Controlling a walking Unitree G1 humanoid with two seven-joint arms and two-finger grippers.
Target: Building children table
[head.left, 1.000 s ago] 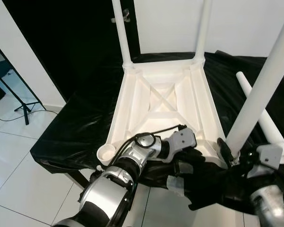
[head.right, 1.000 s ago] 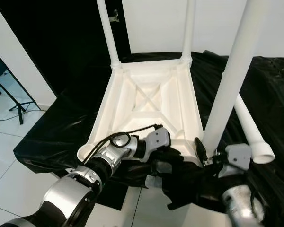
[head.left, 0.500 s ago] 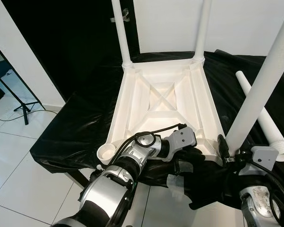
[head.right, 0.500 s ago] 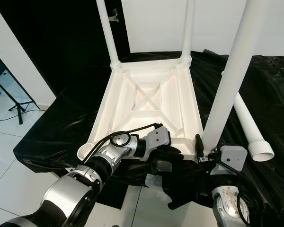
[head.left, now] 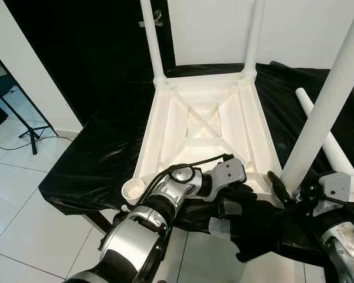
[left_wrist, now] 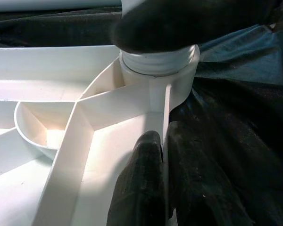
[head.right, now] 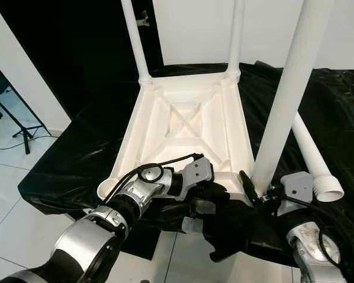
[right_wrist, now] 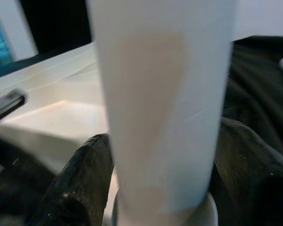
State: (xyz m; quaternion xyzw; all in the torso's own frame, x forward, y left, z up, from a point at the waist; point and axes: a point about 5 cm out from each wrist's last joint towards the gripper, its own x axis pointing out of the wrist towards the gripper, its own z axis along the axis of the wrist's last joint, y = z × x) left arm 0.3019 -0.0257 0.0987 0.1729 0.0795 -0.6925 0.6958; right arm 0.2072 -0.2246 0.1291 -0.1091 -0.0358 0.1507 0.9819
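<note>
The white table top (head.left: 165,127) lies upside down on a black cloth. Two white legs (head.left: 150,35) (head.left: 253,32) stand upright in its far corners. A third leg (head.left: 324,112) stands in the near right corner socket, and my right gripper (head.left: 292,187) is shut on its lower end, with the leg (right_wrist: 160,94) between the fingers (right_wrist: 85,179). My left gripper (left_wrist: 164,141) is shut on the table's near rim beside that socket (left_wrist: 155,70), one finger on each side of the wall. The near left socket (head.left: 131,190) holds no leg.
A fourth white leg (head.right: 310,156) lies loose on the black cloth (head.left: 94,153) to the right of the table top. A dark stand (head.left: 29,132) rests on the white tiled floor at the left. The cloth's front edge hangs just below my arms.
My right wrist has shifted slightly around the foot of the near right leg, first inward, then back out. The leg, the table top and my left arm have stayed put.
</note>
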